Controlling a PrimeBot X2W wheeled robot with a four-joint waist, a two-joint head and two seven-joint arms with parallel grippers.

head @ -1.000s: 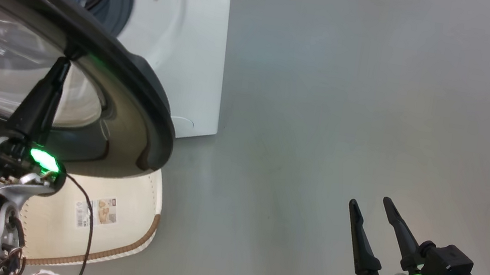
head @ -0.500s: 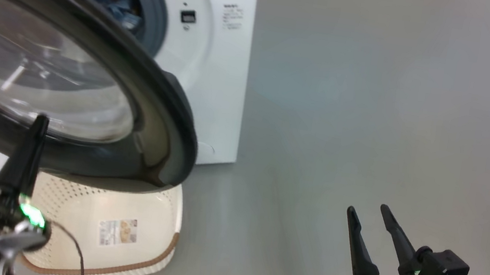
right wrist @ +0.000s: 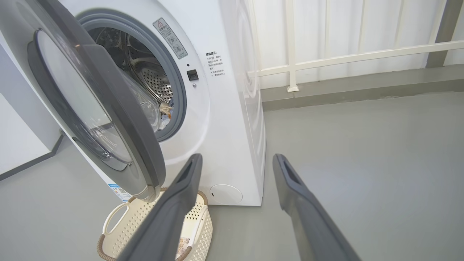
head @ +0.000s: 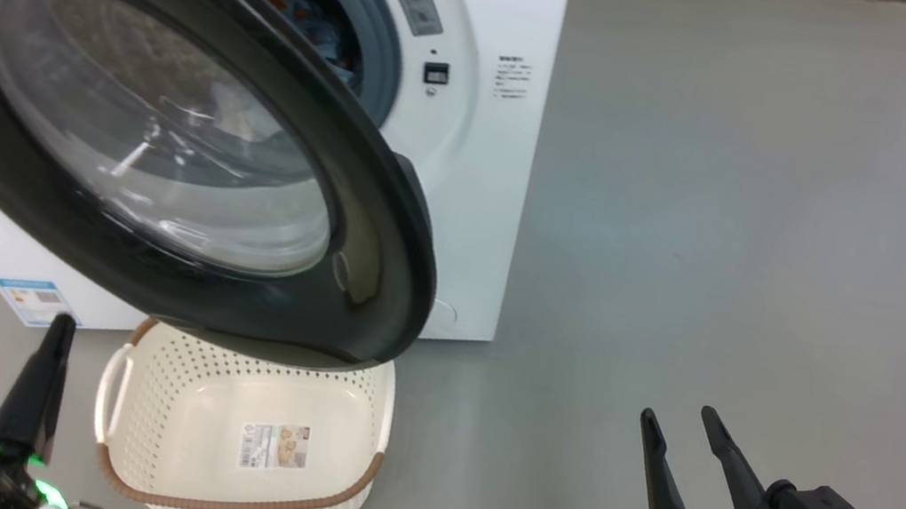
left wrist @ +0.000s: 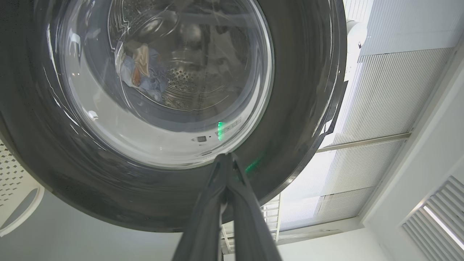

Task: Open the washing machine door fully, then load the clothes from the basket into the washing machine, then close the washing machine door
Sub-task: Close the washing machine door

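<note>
Head view: the large round door with glossy black rim and clear glass porthole stands half-swung from the big white front-loading washing machine. Blue bear-print clothes lie in the drum, and the cream perforated plastic basket sits empty beneath. The left gripper is pinched shut on nothing; the right gripper is spread wide, empty. Closing likely wants a steady push on the rim's free edge, not the glass.

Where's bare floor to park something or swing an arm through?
Widest free patch: floor right of the washer, ahead of the open right tool. A smaller strip lies left of the basket, by the shut left tool. Crowded: the door hangs over the basket, with only a narrow gap between door and washer front.
</note>
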